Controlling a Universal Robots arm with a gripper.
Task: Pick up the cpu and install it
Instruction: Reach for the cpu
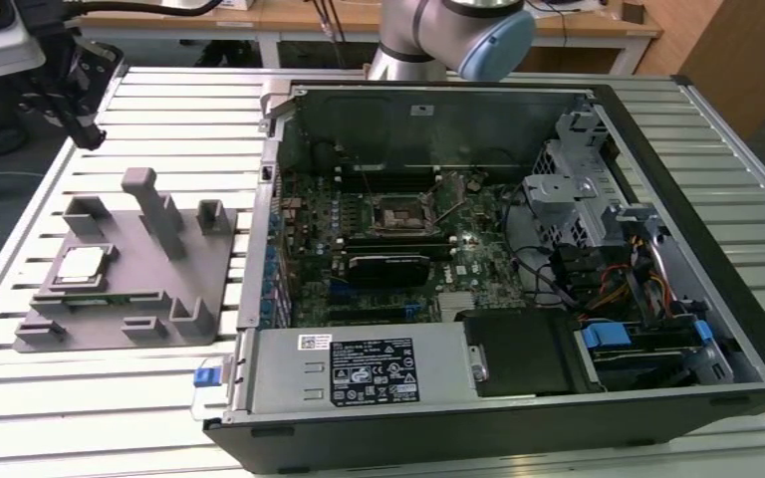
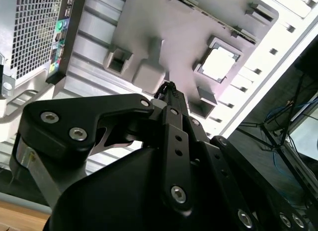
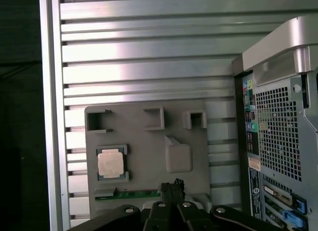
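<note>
The cpu [image 1: 81,264] lies flat, pale metal top upward, in a shallow framed pocket of the grey fixture [image 1: 136,289], at the exterior view's left in the lower half of the frame. The pocket's raised corners probably serve to fix the chip in a known spot and leave its edges free for a grasp. The fixture rests on the slatted desk [image 1: 156,100] just beside the open computer case [image 1: 701,199], which lies on its side so that the motherboard socket [image 1: 400,212], near the frame's middle, faces up for a chip lowered from above; the socket looks unfilled. In both wrist views the end effector [image 3: 171,184] hangs above the fixture, well apart from the cpu and over the blocks next to its pocket. Its fingers are clenched together with nothing between them, so by my reading the pick-up is not yet begun and the chip is untouched
</note>
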